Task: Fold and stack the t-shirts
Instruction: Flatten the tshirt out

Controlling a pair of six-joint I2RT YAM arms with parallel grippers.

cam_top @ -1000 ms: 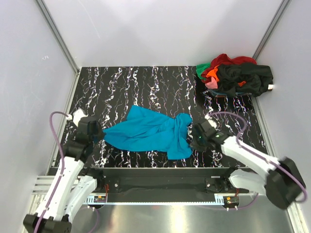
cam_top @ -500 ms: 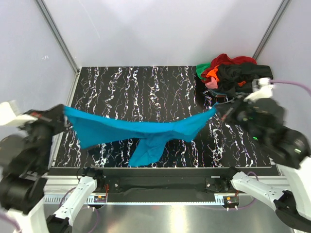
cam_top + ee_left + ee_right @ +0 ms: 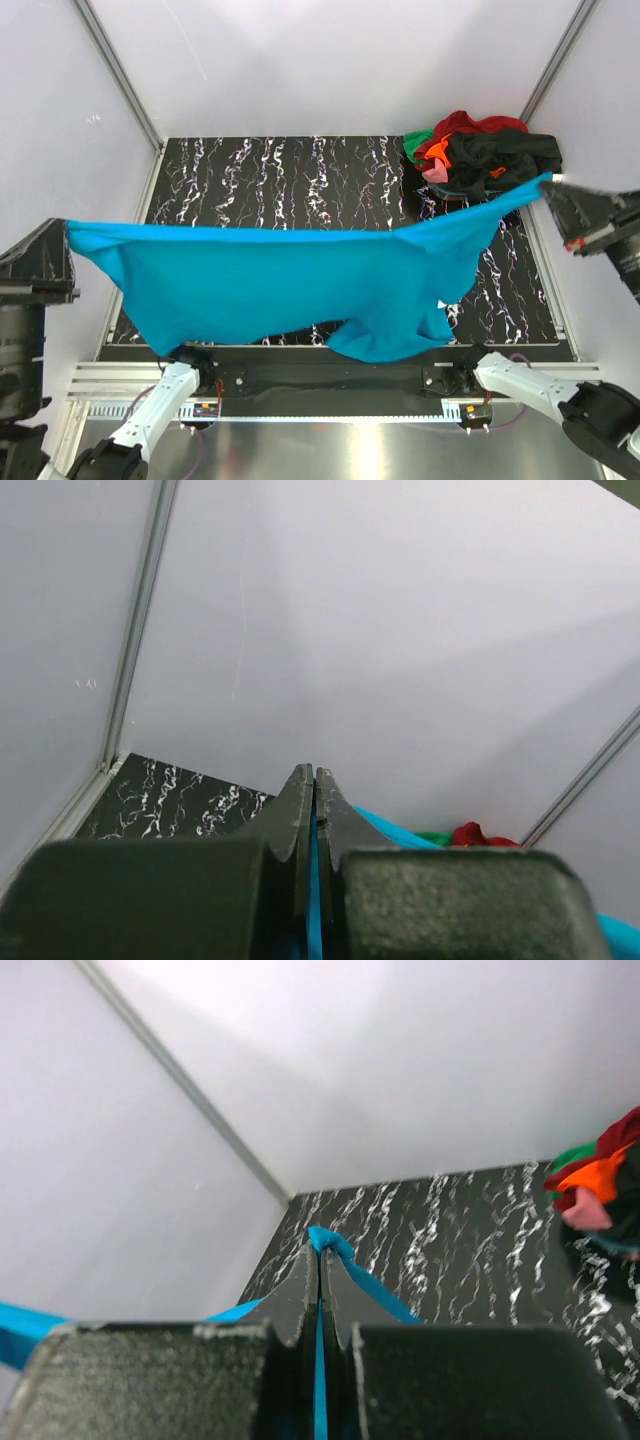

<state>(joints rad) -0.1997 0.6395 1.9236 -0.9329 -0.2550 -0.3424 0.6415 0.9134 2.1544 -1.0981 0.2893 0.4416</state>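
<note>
The bright teal-blue t-shirt (image 3: 280,285) hangs stretched wide in the air above the table's near half, with a small white tag at its lower right. My left gripper (image 3: 66,232) is shut on its left top corner, high at the left. My right gripper (image 3: 548,185) is shut on its right top corner, high at the right. In the left wrist view the shut left gripper (image 3: 313,780) pinches blue cloth (image 3: 313,900). In the right wrist view the shut right gripper (image 3: 318,1255) pinches blue cloth (image 3: 330,1237). A heap of other t-shirts (image 3: 485,152), black, red, orange, green and pink, lies at the back right corner.
The black marbled table (image 3: 300,180) is walled by white panels on three sides with metal posts at the back corners. The arm bases and a metal rail (image 3: 330,385) run along the near edge. The heap also shows in the right wrist view (image 3: 600,1185).
Both grippers have risen and moved apart with the teal shirt, which went from a crumpled lie on the table to a raised, wide-spread hanging sheet.
</note>
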